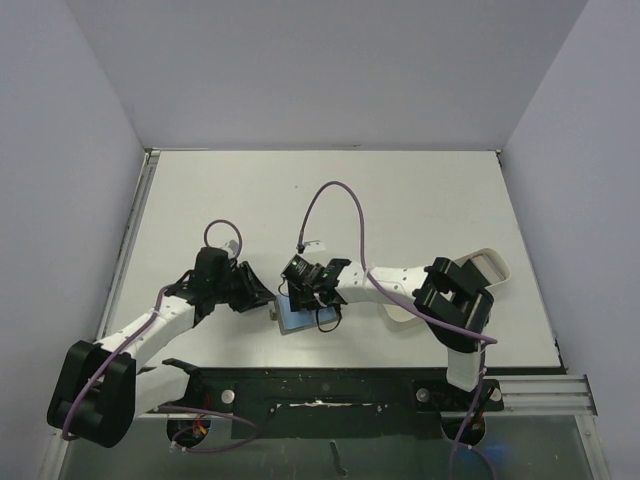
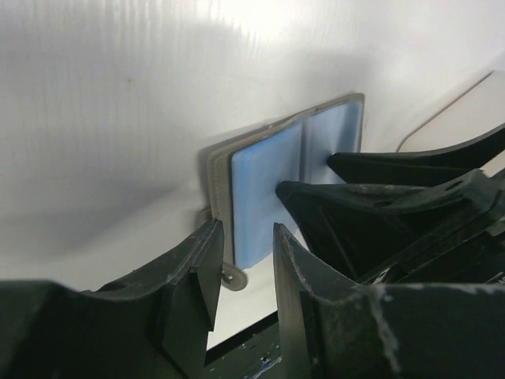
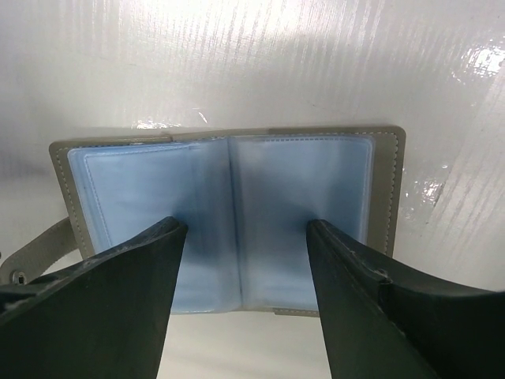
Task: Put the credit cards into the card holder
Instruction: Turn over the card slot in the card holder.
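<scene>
The card holder lies open flat on the white table, light blue lining up and grey-olive edge around it. My right gripper is open just above it, one fingertip over each blue page. My left gripper is open at the holder's clasp side, with the small clasp tab lying loose below its fingertips. From above, the card holder peeks out under the right gripper, with the left gripper close on its left. The credit cards are out of view.
A white oblong tray sits at the right, partly behind the right arm. The black base rail runs along the table's near edge, close to the holder. Grey walls enclose the table.
</scene>
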You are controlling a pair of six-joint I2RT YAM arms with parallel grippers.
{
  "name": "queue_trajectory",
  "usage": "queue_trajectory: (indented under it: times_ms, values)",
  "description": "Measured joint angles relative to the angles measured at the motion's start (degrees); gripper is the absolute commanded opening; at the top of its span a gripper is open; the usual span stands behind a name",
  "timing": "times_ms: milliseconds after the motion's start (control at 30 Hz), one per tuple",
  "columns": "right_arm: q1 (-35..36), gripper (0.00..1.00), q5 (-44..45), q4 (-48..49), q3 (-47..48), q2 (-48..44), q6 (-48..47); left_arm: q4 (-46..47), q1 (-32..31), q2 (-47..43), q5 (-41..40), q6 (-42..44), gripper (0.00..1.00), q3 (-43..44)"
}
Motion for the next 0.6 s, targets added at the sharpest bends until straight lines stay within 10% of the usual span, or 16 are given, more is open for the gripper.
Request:
queue_trajectory:
  times_ms: [600]
  values:
    - [0.6, 0.63, 1.7, -1.2, 1.0, 0.7, -0.3, 2.2, -0.9, -0.3, 0.1, -2.5, 0.35, -4.6]
